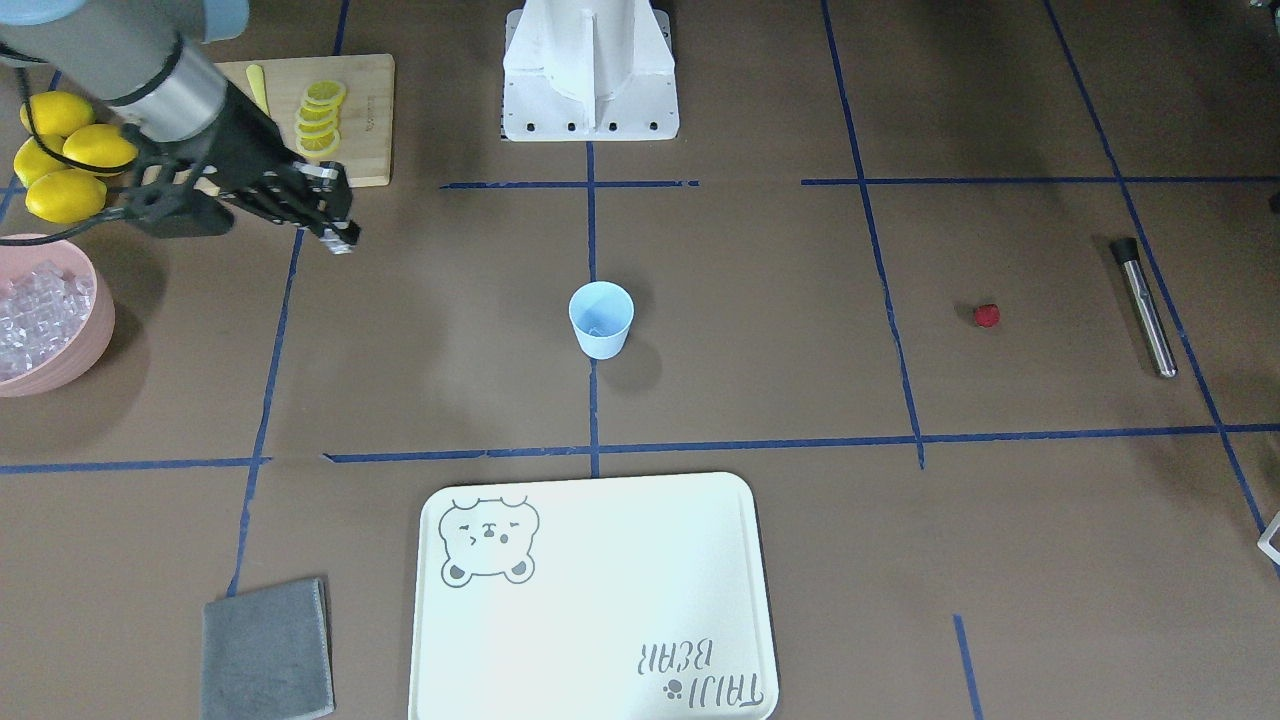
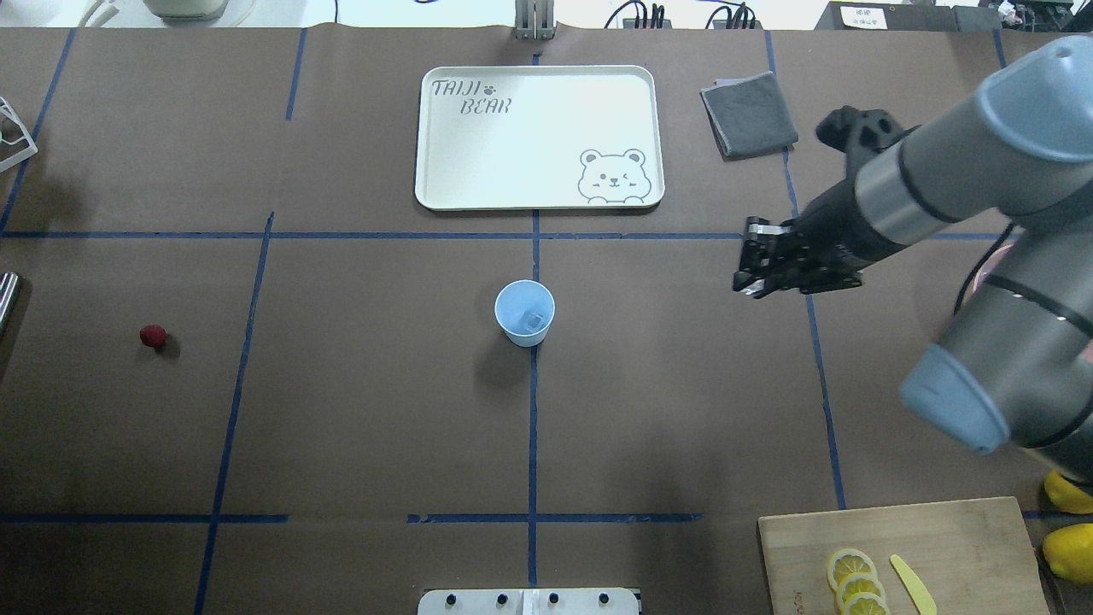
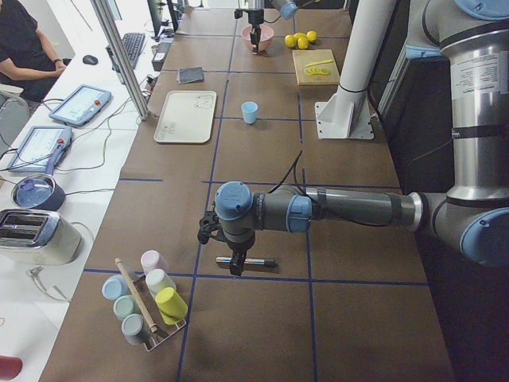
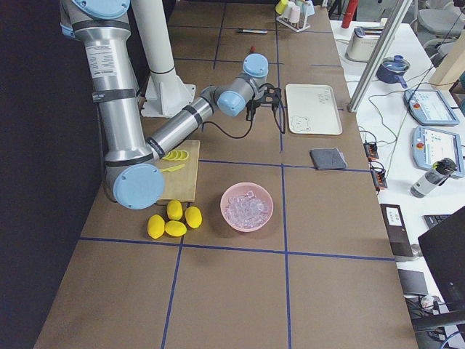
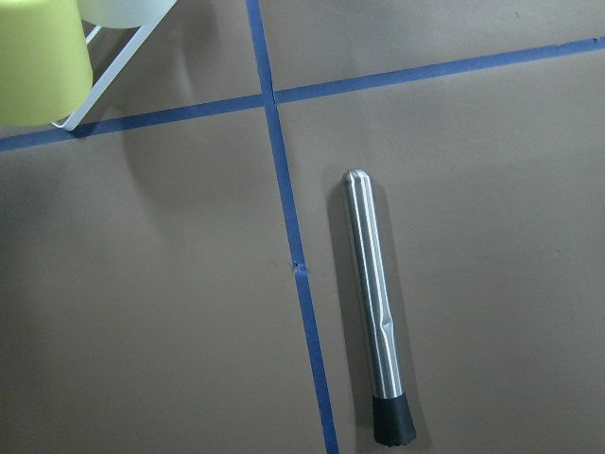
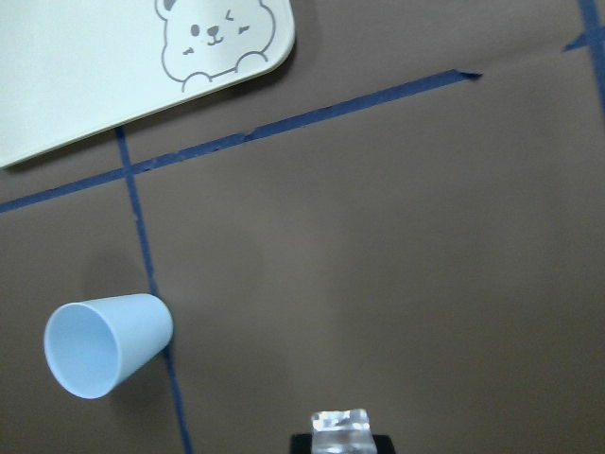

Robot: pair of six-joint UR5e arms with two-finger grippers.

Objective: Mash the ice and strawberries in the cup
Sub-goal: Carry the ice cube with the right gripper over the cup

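One ice cube (image 6: 340, 421) sits pinched in my right pincer (image 2: 745, 282) — well apart from the cup (image 2: 524, 312), upright on the surface (image 2: 359, 410) with a second cube (image 2: 534, 321) inside. Strawberry (image 2: 153, 335) lies far to my left. Left pincer (image 3: 234, 267) hangs over a steel muddler (image 5: 373, 303) — wide open.

Right arm (image 2: 939, 188) reaching out, right gripper (image 2: 745, 278) tilted down and pinched on a small ice cube (image 6: 340, 422), left arm (image 3: 350, 208) stretched out low, left gripper (image 3: 236, 264) pointing down, wide open
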